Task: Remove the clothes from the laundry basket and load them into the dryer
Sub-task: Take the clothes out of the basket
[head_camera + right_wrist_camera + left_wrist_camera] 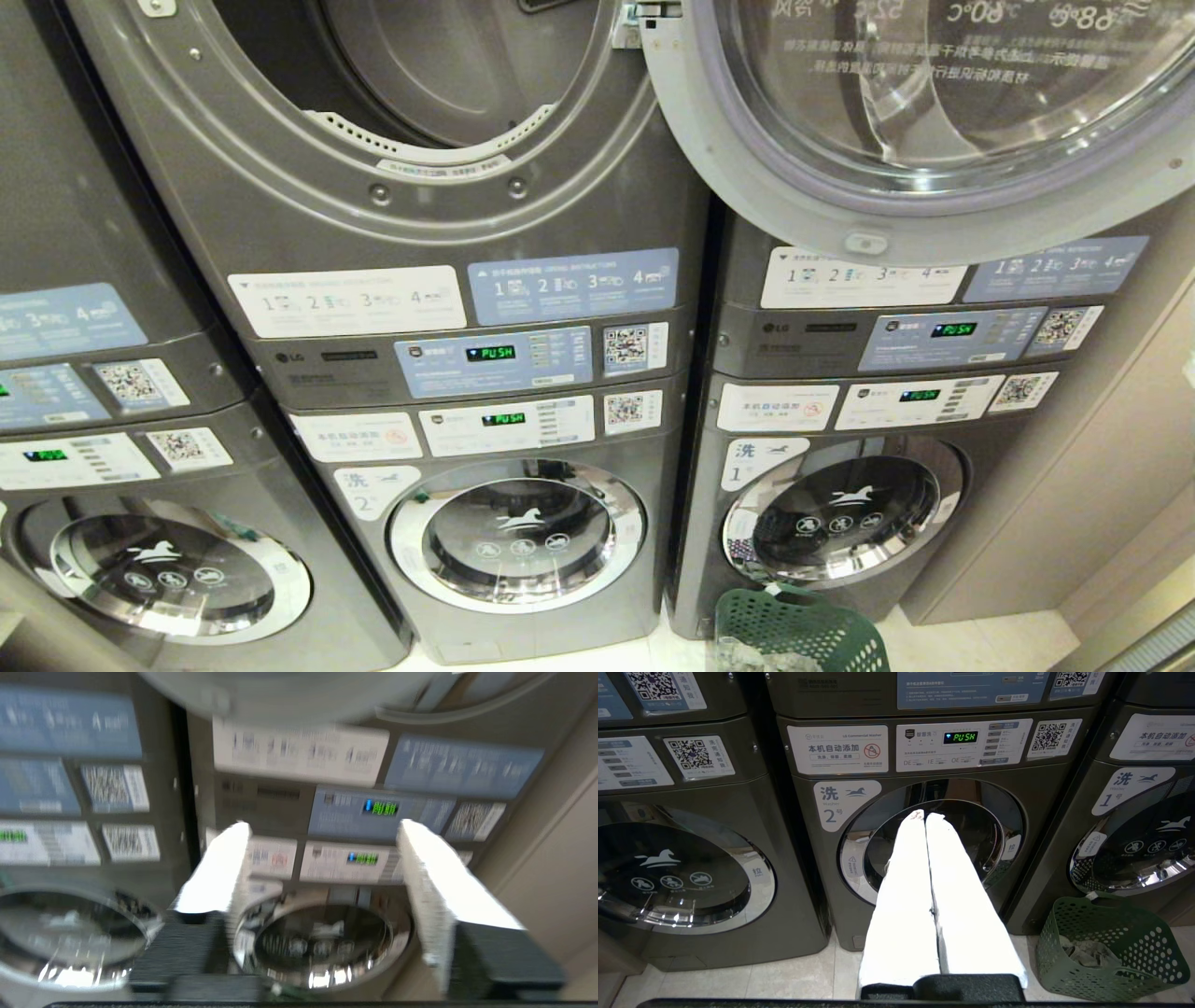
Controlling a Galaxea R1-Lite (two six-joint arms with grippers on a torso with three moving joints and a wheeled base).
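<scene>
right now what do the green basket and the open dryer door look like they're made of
Small green laundry basket: looks like moulded matte plastic, its walls pierced by rows of round holes. Open round dryer door: clear glass-like window showing reflections and text, in a pale grey, probably plastic, frame.

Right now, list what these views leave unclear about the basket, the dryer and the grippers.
- Laundry basket: head view's bottom edge cuts it; the clothes show there and in the left wrist view, their amount unclear.
- Dryer: drum depths cut by the top edge.
- Right gripper: blurred, open, nothing between fingers.
- Left gripper: shut.
</scene>
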